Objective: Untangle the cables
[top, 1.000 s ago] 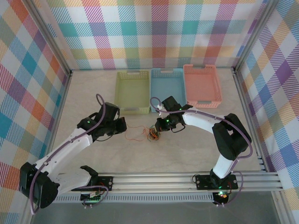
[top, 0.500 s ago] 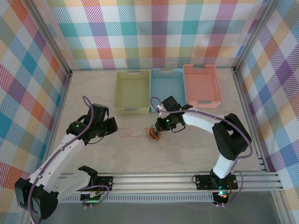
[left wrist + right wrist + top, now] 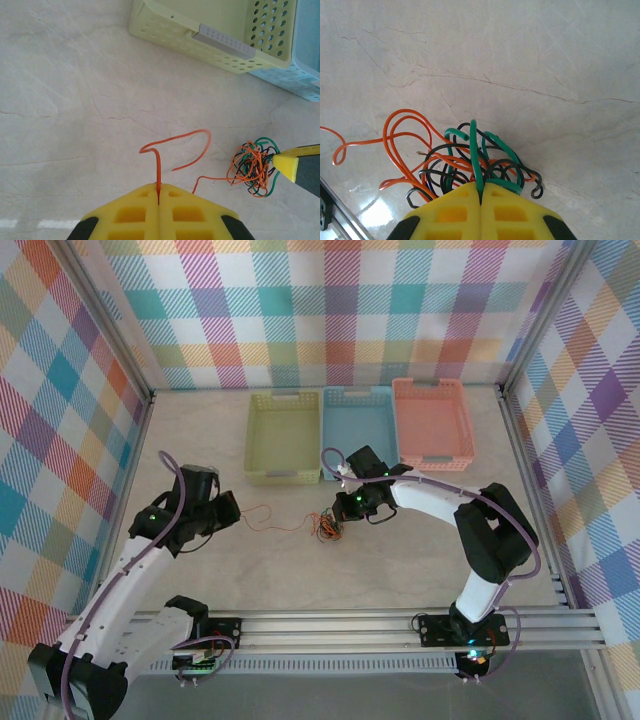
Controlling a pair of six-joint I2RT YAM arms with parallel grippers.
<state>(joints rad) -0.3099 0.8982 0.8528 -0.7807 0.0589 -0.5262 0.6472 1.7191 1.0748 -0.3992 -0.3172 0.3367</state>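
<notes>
A small tangle of orange, green and black cables [image 3: 328, 529] lies on the table just in front of the baskets, also seen as the tangle [image 3: 254, 166] and up close as the tangle [image 3: 470, 160]. My right gripper [image 3: 343, 512] is shut on a green cable [image 3: 475, 152] of that tangle. One orange cable [image 3: 272, 523] stretches left from the tangle to my left gripper [image 3: 232, 512], which is shut partway along the orange cable [image 3: 158, 167]. That strand loops and curls above the table.
Three baskets stand at the back: yellow basket [image 3: 283, 435], blue basket [image 3: 360, 425] and pink basket [image 3: 432, 423]. The yellow basket's corner [image 3: 215, 37] is close ahead of my left gripper. Checked walls enclose the table; a metal rail [image 3: 400, 625] runs along the near edge.
My left gripper has moved left, away from the tangle, drawing the orange cable out longer. The right gripper and the tangle have stayed put.
</notes>
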